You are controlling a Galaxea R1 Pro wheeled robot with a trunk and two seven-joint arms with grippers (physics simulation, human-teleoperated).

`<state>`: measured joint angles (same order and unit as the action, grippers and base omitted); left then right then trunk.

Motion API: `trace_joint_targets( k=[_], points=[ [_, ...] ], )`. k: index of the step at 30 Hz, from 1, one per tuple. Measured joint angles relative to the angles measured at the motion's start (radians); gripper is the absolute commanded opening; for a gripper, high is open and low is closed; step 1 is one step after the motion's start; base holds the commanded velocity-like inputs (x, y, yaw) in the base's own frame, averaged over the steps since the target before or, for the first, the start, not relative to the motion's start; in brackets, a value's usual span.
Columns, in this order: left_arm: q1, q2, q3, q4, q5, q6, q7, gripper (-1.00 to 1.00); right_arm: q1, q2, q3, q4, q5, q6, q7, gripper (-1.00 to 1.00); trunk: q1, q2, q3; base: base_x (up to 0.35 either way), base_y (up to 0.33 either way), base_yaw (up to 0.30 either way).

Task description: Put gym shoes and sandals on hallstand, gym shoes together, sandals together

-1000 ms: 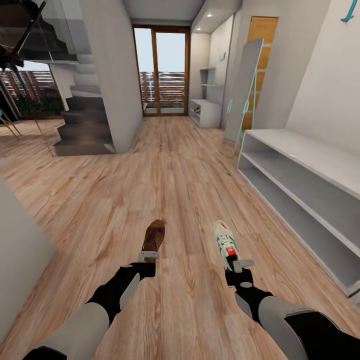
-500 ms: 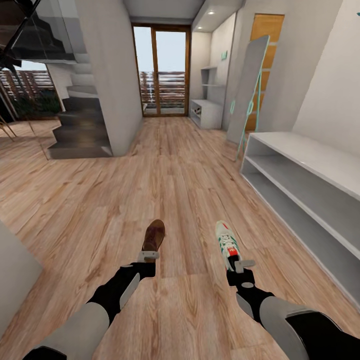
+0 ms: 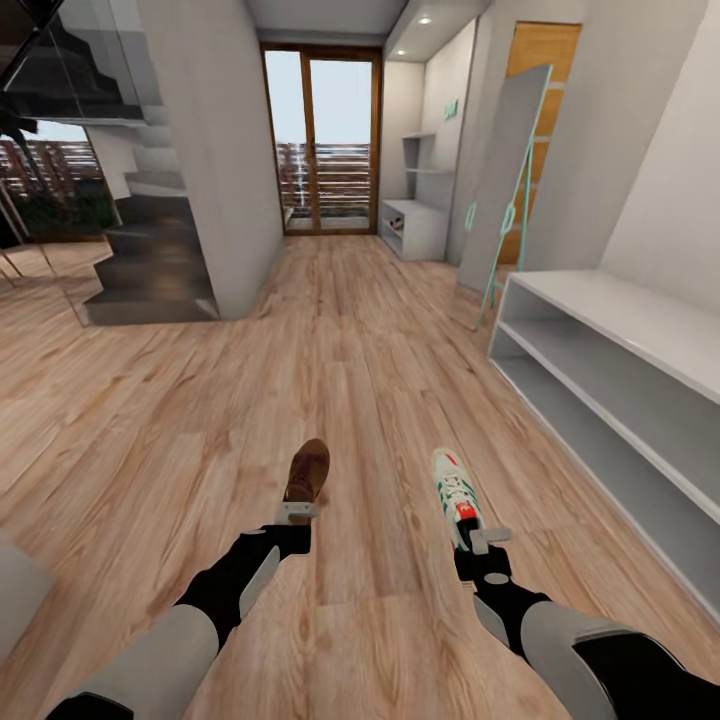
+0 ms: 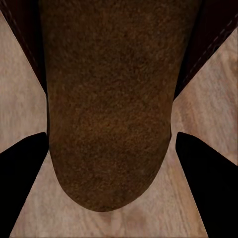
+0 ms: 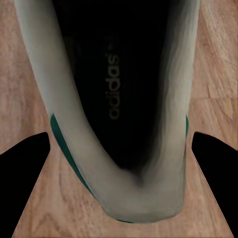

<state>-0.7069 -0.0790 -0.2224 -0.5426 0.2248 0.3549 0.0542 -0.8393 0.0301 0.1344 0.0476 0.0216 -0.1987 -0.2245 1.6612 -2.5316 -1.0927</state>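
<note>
We note left pincer clenched on a brown leather shoe, right pincer clenched on a gym shoe (both carried above the corridor floor), hallstand to our right, shelves bare

left arm: I hold it extended forward, left gripper clamped on a leather shoe heel | right arm: extended forward beside it, right gripper closed on a gym shoe heel | both level, well apart
</note>
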Motion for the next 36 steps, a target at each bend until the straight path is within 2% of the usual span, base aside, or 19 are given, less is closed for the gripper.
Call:
trace_joint_targets(
  k=[36],
  points=[
    [0.000, 0.000, 0.003, 0.003, -0.001, 0.000, 0.001, -1.00, 0.002, 0.002, 0.001, 0.001, 0.000, 0.002, 0.000, -1.00, 0.000, 0.000, 0.000, 0.350, 0.000, 0.000]
  ],
)
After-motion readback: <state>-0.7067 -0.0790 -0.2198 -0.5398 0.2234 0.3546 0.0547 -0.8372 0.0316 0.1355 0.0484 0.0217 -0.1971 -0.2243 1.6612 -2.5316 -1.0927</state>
